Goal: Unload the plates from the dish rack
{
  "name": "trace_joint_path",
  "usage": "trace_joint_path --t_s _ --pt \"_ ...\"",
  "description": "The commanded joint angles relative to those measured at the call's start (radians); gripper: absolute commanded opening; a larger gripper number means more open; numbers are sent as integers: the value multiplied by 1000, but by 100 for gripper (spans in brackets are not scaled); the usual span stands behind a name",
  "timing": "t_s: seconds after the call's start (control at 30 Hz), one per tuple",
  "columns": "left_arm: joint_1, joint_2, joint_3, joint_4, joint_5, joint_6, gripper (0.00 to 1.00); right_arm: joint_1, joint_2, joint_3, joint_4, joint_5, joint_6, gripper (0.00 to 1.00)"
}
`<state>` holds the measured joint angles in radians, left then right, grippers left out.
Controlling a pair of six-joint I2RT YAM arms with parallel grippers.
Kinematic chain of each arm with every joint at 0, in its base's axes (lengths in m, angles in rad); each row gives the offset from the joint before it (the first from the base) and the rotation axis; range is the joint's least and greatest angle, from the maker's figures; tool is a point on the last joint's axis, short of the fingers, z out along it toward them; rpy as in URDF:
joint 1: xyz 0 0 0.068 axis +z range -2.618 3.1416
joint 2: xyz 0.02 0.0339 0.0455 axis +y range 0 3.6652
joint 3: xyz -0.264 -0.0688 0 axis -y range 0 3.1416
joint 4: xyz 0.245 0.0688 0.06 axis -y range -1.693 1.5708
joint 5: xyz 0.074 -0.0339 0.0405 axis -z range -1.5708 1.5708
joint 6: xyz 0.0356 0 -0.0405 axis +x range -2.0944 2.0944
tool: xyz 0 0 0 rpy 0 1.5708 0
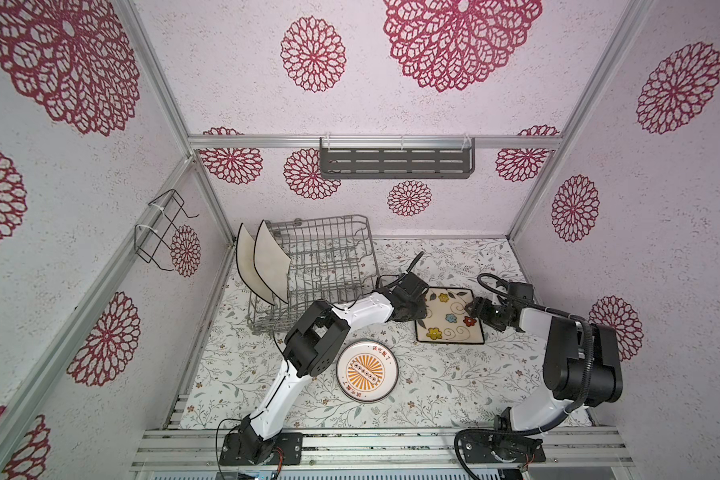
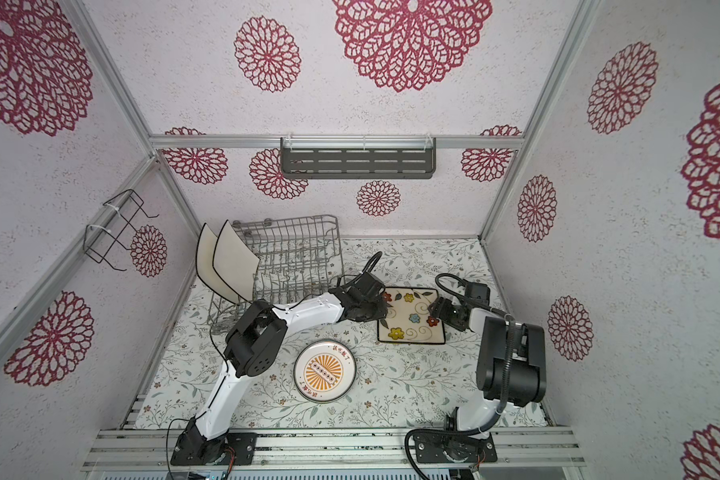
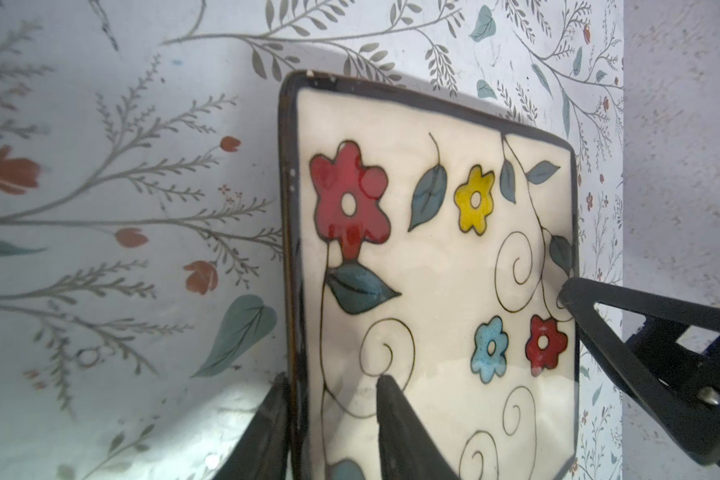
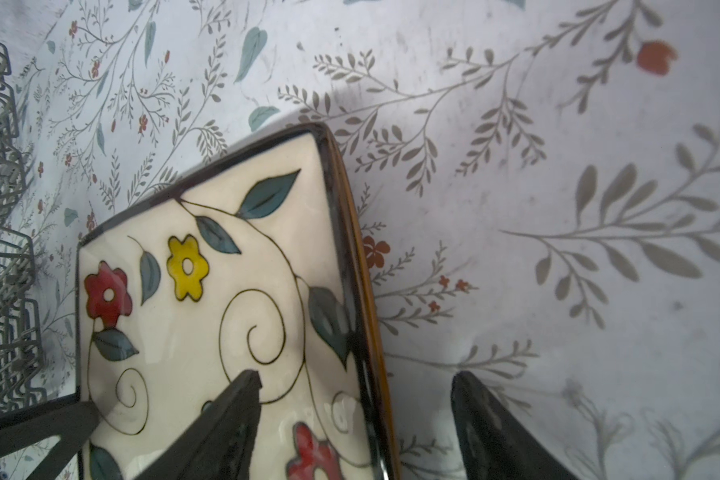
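Observation:
A flowered cream square plate (image 1: 449, 318) (image 2: 412, 318) is low over the tablecloth, right of the dish rack (image 1: 329, 257) (image 2: 296, 253). My left gripper (image 1: 420, 316) (image 3: 333, 386) is shut on its left rim, one finger on the face and one behind. At the opposite rim, my right gripper (image 1: 476, 309) (image 4: 354, 378) is open and straddles the edge, with a gap on the outer side. Two white black-rimmed plates (image 1: 262, 262) (image 2: 225, 262) stand upright in the rack's left end. A round plate (image 1: 367, 371) (image 2: 326, 371) with an orange sunburst lies flat in front.
A dark grey slotted shelf (image 1: 395, 160) hangs on the back wall and a black wire bracket (image 1: 163, 232) on the left wall. Walls close in three sides. An aluminium rail (image 1: 371, 444) carrying both arm bases runs along the front.

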<state>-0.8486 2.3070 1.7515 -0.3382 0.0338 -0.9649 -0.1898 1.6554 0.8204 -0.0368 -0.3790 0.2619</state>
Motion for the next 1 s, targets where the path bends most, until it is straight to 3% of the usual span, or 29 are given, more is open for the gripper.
trace_joint_path --t_s 0.0,0.23,0.5,0.8,0.97 --pt "-10 17 17 -16 -18 15 37 2 1 24 8 -10 -20 74" --pt "-13 17 28 -19 -18 24 25 1 0 21 5 3 -22 71" --pt "-23 27 70 -61 -31 52 20 3 8 26 2 5 -24 69" --pt "-27 34 87 -74 -31 57 20 3 11 28 -3 12 -26 69" --pt "-28 12 82 -93 -51 69 26 3 3 27 -8 23 -30 71"
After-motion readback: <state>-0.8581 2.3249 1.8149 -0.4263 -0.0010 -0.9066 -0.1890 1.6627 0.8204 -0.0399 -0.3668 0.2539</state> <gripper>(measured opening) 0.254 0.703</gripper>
